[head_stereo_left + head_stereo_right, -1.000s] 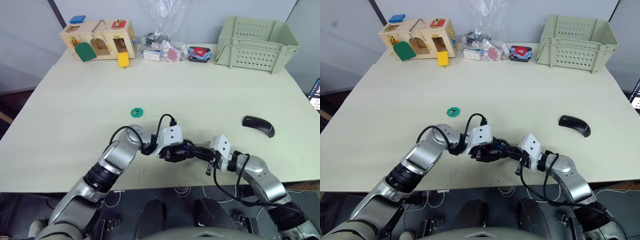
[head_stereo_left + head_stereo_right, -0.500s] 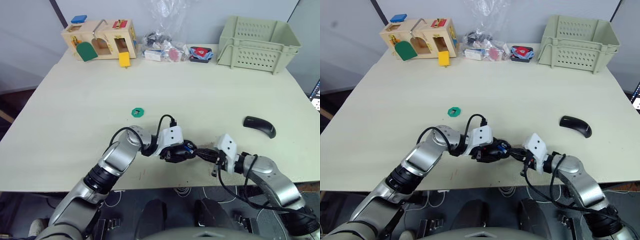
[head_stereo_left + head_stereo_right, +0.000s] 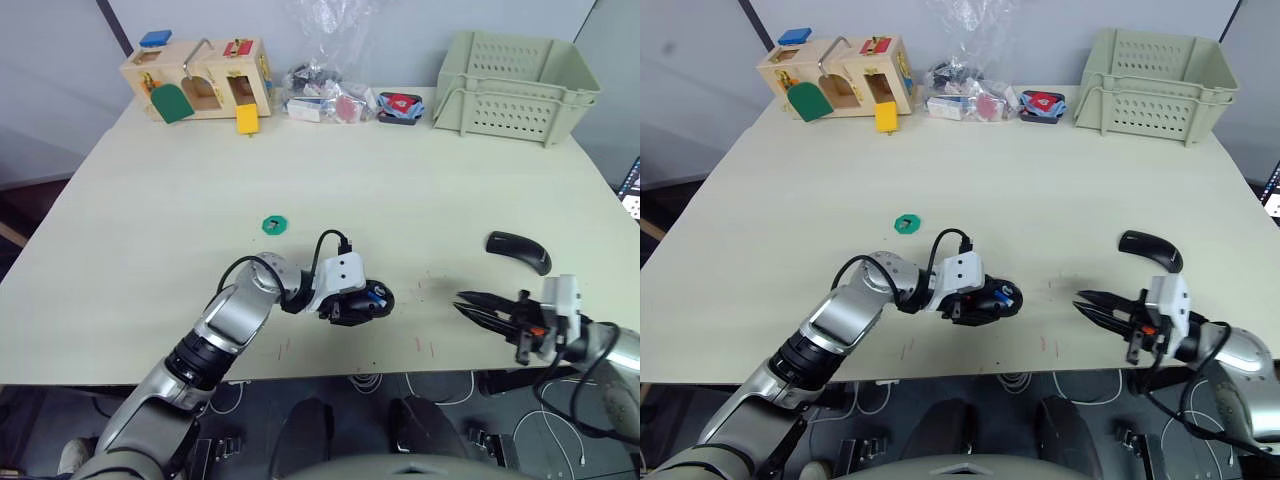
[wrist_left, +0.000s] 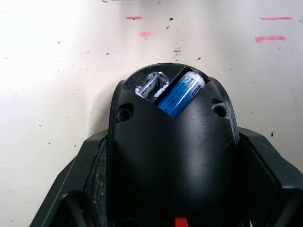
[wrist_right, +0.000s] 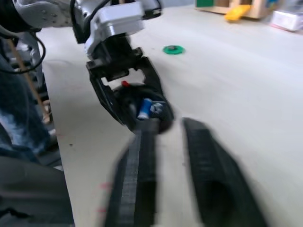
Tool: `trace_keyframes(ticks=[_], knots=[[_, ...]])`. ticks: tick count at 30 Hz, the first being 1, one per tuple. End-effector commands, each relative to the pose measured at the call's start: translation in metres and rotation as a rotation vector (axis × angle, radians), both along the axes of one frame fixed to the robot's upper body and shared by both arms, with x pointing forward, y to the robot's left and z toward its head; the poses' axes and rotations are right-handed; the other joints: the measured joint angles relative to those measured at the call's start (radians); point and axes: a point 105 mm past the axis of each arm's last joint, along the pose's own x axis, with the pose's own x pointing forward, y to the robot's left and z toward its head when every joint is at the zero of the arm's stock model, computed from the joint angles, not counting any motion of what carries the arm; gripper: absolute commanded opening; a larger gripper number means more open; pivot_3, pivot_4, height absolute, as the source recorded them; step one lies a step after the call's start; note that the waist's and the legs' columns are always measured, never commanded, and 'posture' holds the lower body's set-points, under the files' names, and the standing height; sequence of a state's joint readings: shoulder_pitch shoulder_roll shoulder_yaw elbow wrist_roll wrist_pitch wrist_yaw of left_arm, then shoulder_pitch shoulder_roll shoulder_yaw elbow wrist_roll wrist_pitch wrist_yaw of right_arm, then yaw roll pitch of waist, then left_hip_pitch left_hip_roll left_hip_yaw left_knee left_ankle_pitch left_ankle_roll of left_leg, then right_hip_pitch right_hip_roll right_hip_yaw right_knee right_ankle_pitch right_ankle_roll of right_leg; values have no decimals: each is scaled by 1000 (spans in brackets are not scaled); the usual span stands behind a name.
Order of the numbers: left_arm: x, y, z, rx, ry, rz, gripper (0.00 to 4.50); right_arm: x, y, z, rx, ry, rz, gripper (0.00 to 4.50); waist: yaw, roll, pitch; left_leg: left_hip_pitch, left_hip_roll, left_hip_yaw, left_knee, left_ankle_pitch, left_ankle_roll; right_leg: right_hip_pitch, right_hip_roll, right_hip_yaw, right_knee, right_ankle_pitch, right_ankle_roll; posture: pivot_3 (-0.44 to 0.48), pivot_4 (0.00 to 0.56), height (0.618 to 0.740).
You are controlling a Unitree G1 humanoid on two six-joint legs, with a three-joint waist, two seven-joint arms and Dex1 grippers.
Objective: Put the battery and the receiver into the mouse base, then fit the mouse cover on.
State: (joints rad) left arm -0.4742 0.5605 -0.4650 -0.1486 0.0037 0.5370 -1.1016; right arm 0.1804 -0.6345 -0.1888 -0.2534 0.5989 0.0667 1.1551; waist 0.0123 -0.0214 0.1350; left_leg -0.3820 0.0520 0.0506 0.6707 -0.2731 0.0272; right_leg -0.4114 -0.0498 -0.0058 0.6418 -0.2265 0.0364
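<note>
The black mouse base [image 3: 362, 300] lies on the table near the front edge, and my left gripper [image 3: 352, 302] is shut on its sides. In the left wrist view the blue and white battery [image 4: 182, 92] lies in the base's hollow, with a small silvery piece [image 4: 151, 86] beside it that may be the receiver. My right gripper [image 3: 470, 306] hovers open and empty to the right of the base, fingers pointing at it. The glossy black mouse cover [image 3: 518, 252] lies on the table at the right, beyond the right gripper.
A small green disc [image 3: 274, 225] lies behind the left arm. Along the far edge stand a wooden toy box [image 3: 197, 80], a clear bag of small parts [image 3: 320, 95] and a pale green crate [image 3: 515, 85].
My right gripper has pulled away from the mouse base to the right and now stands open. The left gripper and the base have stayed put.
</note>
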Motion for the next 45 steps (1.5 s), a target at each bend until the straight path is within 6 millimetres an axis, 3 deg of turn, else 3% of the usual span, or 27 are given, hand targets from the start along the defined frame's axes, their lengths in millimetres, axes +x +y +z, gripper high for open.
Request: trace_keyframes(ticks=[1,2,4,5,11,12,14,28,36,45], knots=[[-10,-1,-9,19,40,-21,2923,-4,-12,7,-18,-53,12,2972,1,0,0,0,0,0,0,0,0,0,0,0,0,0,0,0,150,740],[-10,-1,-9,20,39,-20,2923,-4,-16,7,-22,-58,4,3590,2,0,0,0,0,0,0,0,0,0,0,0,0,0,0,0,150,740],[-9,-1,-8,18,38,-19,2923,-6,-21,5,-31,-56,1,4330,2,0,0,0,0,0,0,0,0,0,0,0,0,0,0,0,150,740],[-9,-1,-8,18,39,-19,2923,-7,-22,3,-41,-56,8,4424,2,0,0,0,0,0,0,0,0,0,0,0,0,0,0,0,150,740],[-9,-2,-5,0,41,-28,2923,-13,-27,-3,-58,-56,21,4424,1,1,1,0,0,0,0,0,0,0,0,0,0,0,0,0,150,740],[-9,-3,-4,-10,39,-31,3923,-13,-26,-4,-55,-52,22,4500,2,1,1,0,0,0,0,0,0,0,0,0,0,0,0,0,150,740],[-8,-4,-1,-33,45,-30,4447,-14,-26,-5,-50,-48,24,4500,2,1,1,0,0,0,0,0,0,0,0,0,0,0,0,0,150,740],[-4,-5,24,-151,-3,-45,4447,-15,-24,-4,-10,-71,28,4500,2,2,10,-1,0,0,0,0,0,0,0,0,0,0,0,0,150,740],[-1,2,52,-265,-34,-25,4447,-14,-24,2,37,-101,12,4500,2,3,14,-1,0,0,0,0,0,0,0,0,0,0,0,0,150,740],[27,35,87,-463,-153,254,4447,-6,-26,8,86,-130,-32,4500,1,3,14,-1,0,0,0,0,0,0,0,0,1,1,-1,0,150,740]])
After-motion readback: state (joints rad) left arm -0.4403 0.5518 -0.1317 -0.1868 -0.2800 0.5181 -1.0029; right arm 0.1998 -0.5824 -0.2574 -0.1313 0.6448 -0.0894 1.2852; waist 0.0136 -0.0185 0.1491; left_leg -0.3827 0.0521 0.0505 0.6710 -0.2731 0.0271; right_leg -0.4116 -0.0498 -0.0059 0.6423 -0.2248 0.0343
